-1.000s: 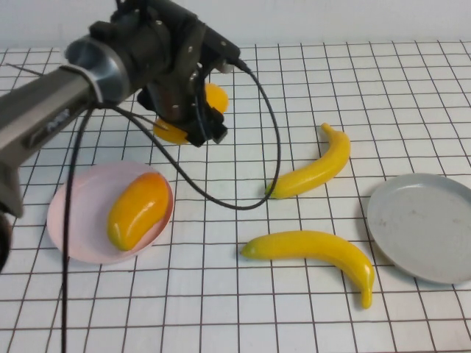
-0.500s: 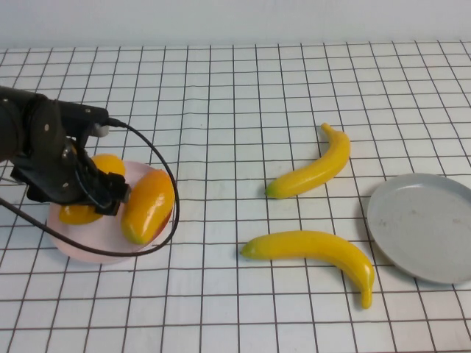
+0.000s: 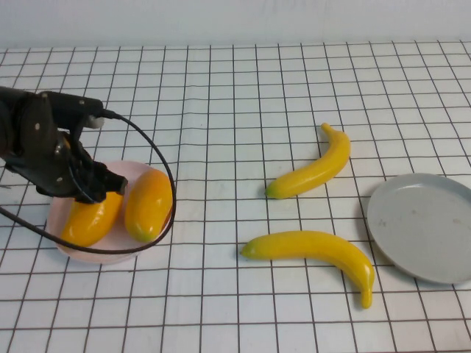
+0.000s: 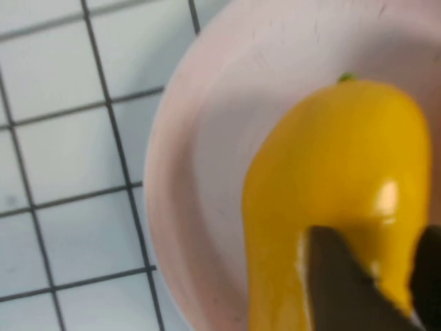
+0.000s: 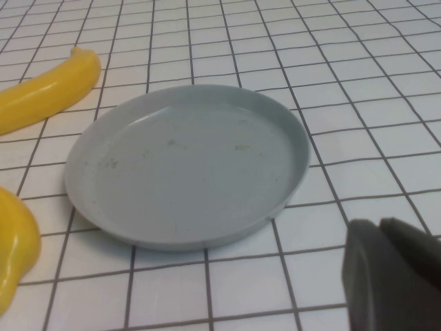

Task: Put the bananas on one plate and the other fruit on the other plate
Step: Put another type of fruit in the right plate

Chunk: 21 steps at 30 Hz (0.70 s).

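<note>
You cannot see the left gripper's [image 3: 87,193] fingertips from the high view: the dark wrist body and its looping cable [image 3: 151,158] cover them, along with the far end of the mango-like fruit [image 3: 91,219] lying under it on the pink plate [image 3: 112,255]. In the left wrist view that fruit [image 4: 337,200] is cut off by the picture's edge and the fingers [image 4: 344,289] are blurred. The grey plate [image 3: 423,228] runs off the high view's right edge. The right gripper [image 5: 400,279] shows only as a blurred dark corner in its own wrist view; both bananas there are cropped.
</note>
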Each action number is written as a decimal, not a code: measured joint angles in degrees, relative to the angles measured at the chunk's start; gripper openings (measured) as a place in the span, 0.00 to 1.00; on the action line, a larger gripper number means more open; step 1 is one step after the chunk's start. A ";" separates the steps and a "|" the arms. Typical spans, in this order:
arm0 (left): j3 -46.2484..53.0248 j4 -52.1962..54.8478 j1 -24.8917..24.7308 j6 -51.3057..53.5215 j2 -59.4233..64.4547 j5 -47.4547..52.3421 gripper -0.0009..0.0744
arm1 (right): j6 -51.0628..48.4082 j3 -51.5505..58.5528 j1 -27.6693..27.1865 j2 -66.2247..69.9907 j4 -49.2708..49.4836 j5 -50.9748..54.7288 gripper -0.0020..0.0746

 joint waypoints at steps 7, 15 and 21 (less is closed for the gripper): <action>2.75 -3.39 -1.82 2.96 -13.47 -3.90 0.04 | 0.00 0.00 0.00 0.00 0.00 0.00 0.01; 17.76 -5.69 -10.94 3.75 -38.57 -9.70 0.01 | 0.00 0.00 0.00 0.00 0.00 0.00 0.01; 23.27 -5.89 -11.08 -5.14 -59.78 1.23 0.01 | 0.00 0.00 0.00 0.00 0.00 0.00 0.00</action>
